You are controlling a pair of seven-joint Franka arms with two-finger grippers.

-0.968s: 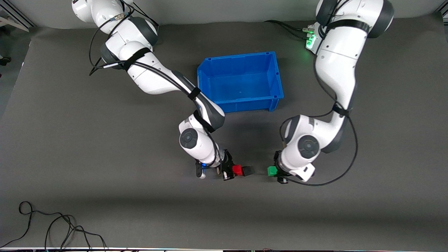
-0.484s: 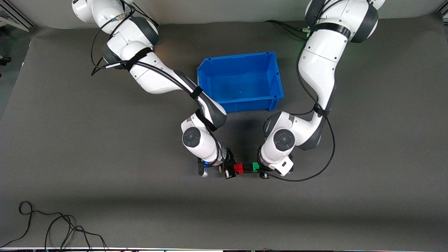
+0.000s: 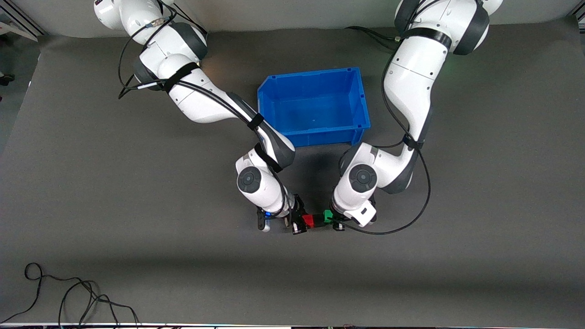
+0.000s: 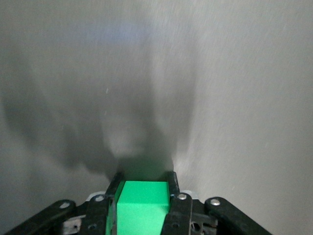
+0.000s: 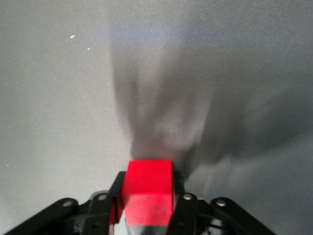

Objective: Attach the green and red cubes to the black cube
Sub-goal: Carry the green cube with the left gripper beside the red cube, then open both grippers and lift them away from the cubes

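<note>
Front view: a dark grey mat [image 3: 91, 183] is shown covering the table, with a blue open plastic bin [image 3: 314, 106] standing on it between the two arms. Nearer to the front camera than the bin, both white arms are seen reaching down toward one spot. The left gripper [image 3: 332, 221] is closed on a small bright green plastic cube [image 3: 327, 216], and the right gripper [image 3: 299, 222] is closed on a small red plastic cube [image 3: 309, 221]. The two coloured cubes are held in one row, and a small matte black cube [image 3: 318, 219] is seen as a dark sliver between them; contact cannot be judged there. Whether the row rests on the mat or is held just above it cannot be told.

Left wrist view: the green cube [image 4: 142, 205] is clamped between the two black fingers [image 4: 179, 205], a dark shape lying just past its edge.

Right wrist view: the red cube [image 5: 148, 193] is gripped between black fingers [image 5: 183, 205].

A loose black cable [image 3: 73, 297] lies on the mat near the front camera, at the right arm's end.
</note>
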